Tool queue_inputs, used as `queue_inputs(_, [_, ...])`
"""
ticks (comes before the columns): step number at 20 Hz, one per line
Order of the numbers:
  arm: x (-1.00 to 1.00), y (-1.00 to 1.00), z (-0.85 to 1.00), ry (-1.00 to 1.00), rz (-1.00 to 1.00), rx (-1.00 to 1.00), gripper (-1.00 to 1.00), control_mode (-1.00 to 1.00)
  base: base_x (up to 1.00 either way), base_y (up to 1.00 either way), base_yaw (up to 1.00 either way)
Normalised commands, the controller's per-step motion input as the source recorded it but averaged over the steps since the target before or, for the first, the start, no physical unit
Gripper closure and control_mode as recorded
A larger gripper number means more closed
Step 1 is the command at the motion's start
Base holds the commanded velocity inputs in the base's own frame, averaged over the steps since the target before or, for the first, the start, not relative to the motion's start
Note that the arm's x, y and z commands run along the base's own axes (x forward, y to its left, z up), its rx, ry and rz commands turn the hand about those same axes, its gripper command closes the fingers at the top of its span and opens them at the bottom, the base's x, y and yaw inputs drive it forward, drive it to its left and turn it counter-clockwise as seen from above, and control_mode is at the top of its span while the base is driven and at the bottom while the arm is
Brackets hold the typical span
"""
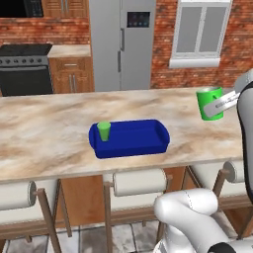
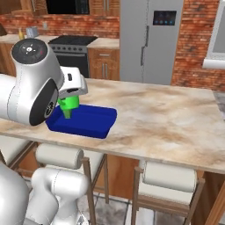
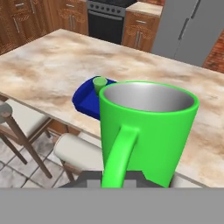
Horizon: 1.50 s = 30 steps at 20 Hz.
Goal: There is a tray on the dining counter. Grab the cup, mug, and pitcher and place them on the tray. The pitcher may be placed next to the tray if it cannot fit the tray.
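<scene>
My gripper (image 1: 218,105) is shut on the bright-green mug (image 1: 209,102) and holds it in the air over the right end of the dining counter (image 1: 49,123). In the hand view the mug (image 3: 148,127) is close up, its loop handle facing the camera, and it hides the fingertips. To its left on the counter lies the deep-blue tray (image 1: 133,141), where the small green cup (image 1: 104,131) stands upright in the left end. Past the mug, the hand view also catches the cup (image 3: 99,83) and the tray (image 3: 85,101). A small yellow pitcher (image 2: 20,34) stands on the far kitchen counter.
White-cushioned stools (image 1: 139,182) are tucked under the near edge of the counter. A grey toaster (image 2: 31,31) sits beside the pitcher. A stove (image 1: 24,69) and a steel fridge (image 1: 121,44) line the back wall. My arm's big joint (image 2: 33,83) blocks the tray's left part in the right base view.
</scene>
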Motion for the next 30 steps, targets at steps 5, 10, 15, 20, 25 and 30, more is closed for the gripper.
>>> queue_inputs(5, [0.00, 0.00, 0.00, 0.00, 0.00, 0.00, 1.00, 1.00, 0.31, 0.12, 0.00])
queue_inputs(10, [0.00, 0.00, 0.00, 0.00, 0.00, 0.00, 1.00, 1.00, 0.06, 0.00, 0.00])
queue_inputs(15, [0.00, 0.00, 0.00, 0.00, 0.00, 0.00, 1.00, 1.00, 0.00, 0.00, 0.00])
queue_inputs(20, [0.00, 0.00, 0.00, 0.00, 0.00, 0.00, 1.00, 1.00, 0.00, 0.00, 0.00])
queue_inputs(25, [0.00, 0.00, 0.00, 0.00, 0.01, 0.00, 1.00, -1.00, 0.00, 0.00, 0.00])
queue_inputs(30, [0.10, 0.05, -0.21, 0.00, 0.16, 0.00, 1.00, -1.00, 0.00, 0.00, 0.00])
